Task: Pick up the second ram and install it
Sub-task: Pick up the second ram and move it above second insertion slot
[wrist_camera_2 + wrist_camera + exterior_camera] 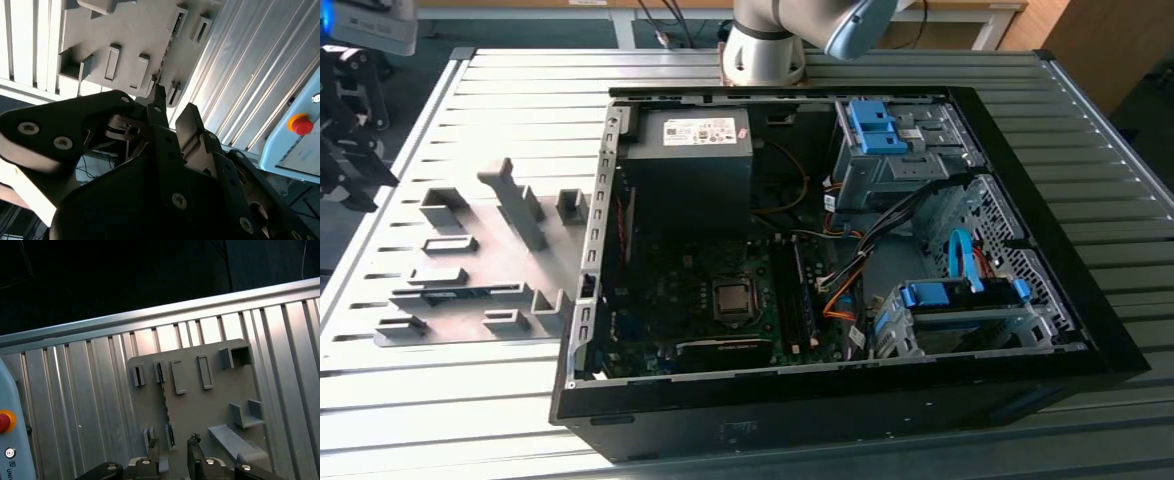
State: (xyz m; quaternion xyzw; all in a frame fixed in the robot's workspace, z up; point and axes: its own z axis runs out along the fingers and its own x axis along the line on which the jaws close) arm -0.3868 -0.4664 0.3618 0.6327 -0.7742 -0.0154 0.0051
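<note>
The second ram (165, 405) is a thin stick standing on its long edge in the grey fixture plate (200, 410), held between small bracket blocks at both ends. In the exterior view the ram (468, 291) shows as a long, thin dark-grey strip on that plate (480, 250), at the exterior view's left of the open computer case (827, 240). My gripper (173, 447) hangs well above the plate, open, with nothing between its fingers and one fingertip (152, 446) to each side of the ram's line. In the second wrist view the gripper (173, 107) is also open above the ram's edge (163, 62).
Grey bracket blocks (520, 205) of differing heights rise from the plate. Inside the case are a power supply (694, 160), a motherboard with its processor socket (734, 297), dark memory slots (797, 295), blue drive latches (881, 125) and loose cables (847, 290). A red stop button (301, 123) sits nearby.
</note>
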